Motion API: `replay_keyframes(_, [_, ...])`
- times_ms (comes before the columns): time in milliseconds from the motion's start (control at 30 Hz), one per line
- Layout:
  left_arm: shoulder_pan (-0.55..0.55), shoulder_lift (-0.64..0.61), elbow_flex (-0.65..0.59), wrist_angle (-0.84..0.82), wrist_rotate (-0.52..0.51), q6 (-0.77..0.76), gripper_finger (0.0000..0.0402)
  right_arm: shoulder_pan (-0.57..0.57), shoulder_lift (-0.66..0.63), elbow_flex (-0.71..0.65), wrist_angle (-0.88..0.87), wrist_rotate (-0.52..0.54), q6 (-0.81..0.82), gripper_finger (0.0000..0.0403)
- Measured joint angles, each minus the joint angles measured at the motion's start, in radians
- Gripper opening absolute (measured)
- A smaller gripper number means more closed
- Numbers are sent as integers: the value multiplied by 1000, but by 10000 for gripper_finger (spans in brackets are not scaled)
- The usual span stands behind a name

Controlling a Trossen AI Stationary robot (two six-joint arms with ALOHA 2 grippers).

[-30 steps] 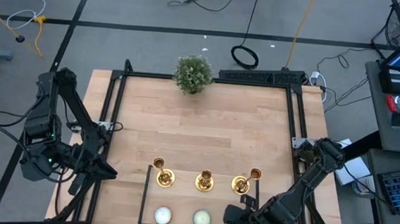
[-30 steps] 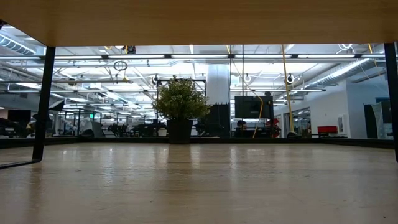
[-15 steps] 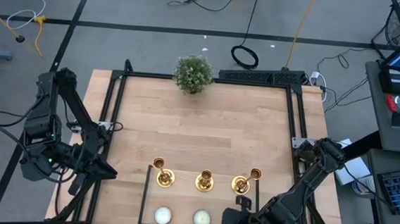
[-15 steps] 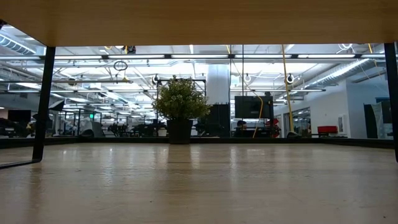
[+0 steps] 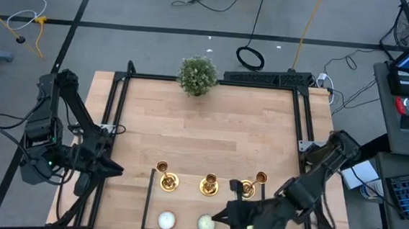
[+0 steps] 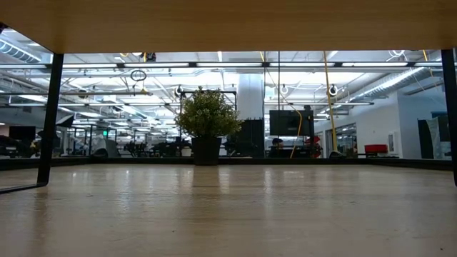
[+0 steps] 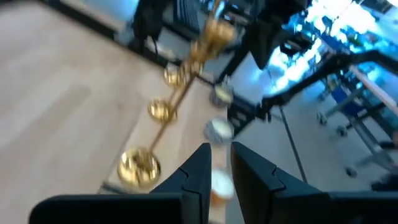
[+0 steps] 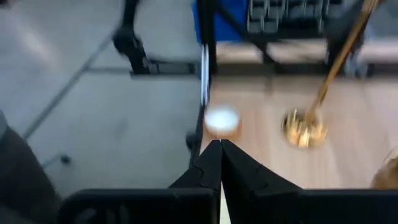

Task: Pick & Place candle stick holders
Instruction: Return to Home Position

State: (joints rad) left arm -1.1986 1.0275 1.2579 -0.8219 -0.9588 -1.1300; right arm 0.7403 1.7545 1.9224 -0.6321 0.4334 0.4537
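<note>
Three gold candle stick holders (image 5: 165, 178) (image 5: 209, 184) (image 5: 250, 186) stand in a row near the table's near edge, each on its round base. The left wrist view shows the row (image 7: 140, 167) from its end. My right gripper (image 5: 217, 219) is shut and hovers over the near edge, below the middle holder and beside a white tealight (image 5: 205, 222). In its own view the shut fingers (image 8: 219, 152) point past a tealight (image 8: 222, 120) and one holder's base (image 8: 303, 130). My left gripper (image 5: 114, 169) waits at the table's left edge, its fingers (image 7: 205, 168) a narrow gap apart, holding nothing.
A bushy potted plant (image 5: 197, 75) stands at the far edge, also in the low view (image 6: 207, 121). Another tealight (image 5: 166, 219) lies near the front edge. A black frame (image 5: 123, 94) borders the table. The wide middle of the table (image 5: 211, 129) is bare wood.
My right gripper has risen from the near edge and swung toward the table's left, rolling at the wrist; it now hangs over the tealights instead of right of them. It has stayed shut. The candle stick holders have not moved.
</note>
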Motion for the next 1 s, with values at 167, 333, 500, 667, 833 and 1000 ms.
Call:
replay_keyframes(167, [0, -1, 0, 109, -132, 158, 65, 1, -57, 0, 104, 65, -143, 0])
replay_keyframes(333, [0, -20, 0, 210, -257, 272, 65, 14, -103, 0, 106, 158, -257, 0])
replay_keyframes(500, [1, -36, 0, 343, -377, 404, 65, 6, -173, 0, 140, 194, -383, 0])
replay_keyframes(667, [40, -41, 0, 535, -457, 620, 65, 4, -248, 0, 169, 186, -532, 0])
replay_keyframes(833, [99, -45, 0, 734, -456, 858, 65, 5, -324, 0, 157, 111, -618, 0])
replay_keyframes(1000, [150, -50, 0, 892, -421, 1049, 65, 5, -374, 0, 76, 110, -643, 0])
